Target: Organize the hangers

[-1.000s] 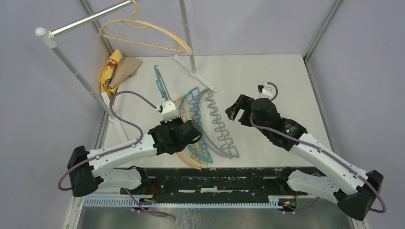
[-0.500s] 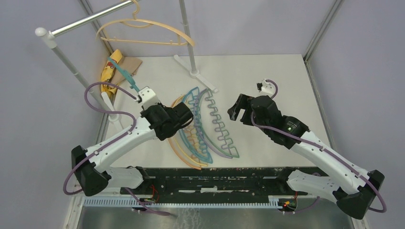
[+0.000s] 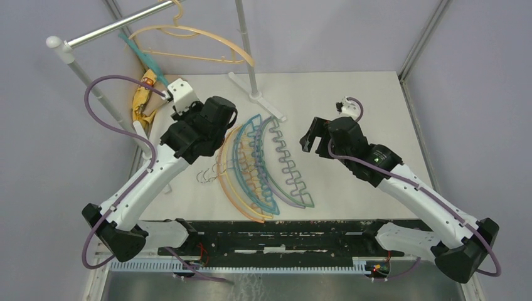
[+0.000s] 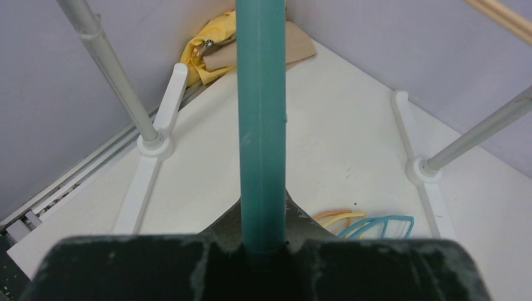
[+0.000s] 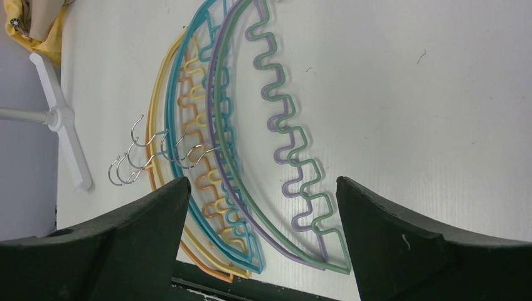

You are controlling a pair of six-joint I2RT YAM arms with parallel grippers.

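My left gripper is shut on a teal hanger and holds it raised at the back left, its free end just under the rack rail. In the left wrist view the teal hanger's bar runs straight up from between the jaws of the left gripper. A peach hanger hangs from the rail. Several coloured hangers lie stacked on the table. My right gripper hovers open just right of that stack, and the right gripper has nothing between its fingers.
A yellow and tan cloth lies in the back left corner, partly behind my left arm. The rack's upright poles stand on white feet on the table. Grey walls close in the sides and back.
My left arm has lifted the teal hanger off the table and carried it back and left, up towards the rack rail. The right gripper has barely moved and stays open.
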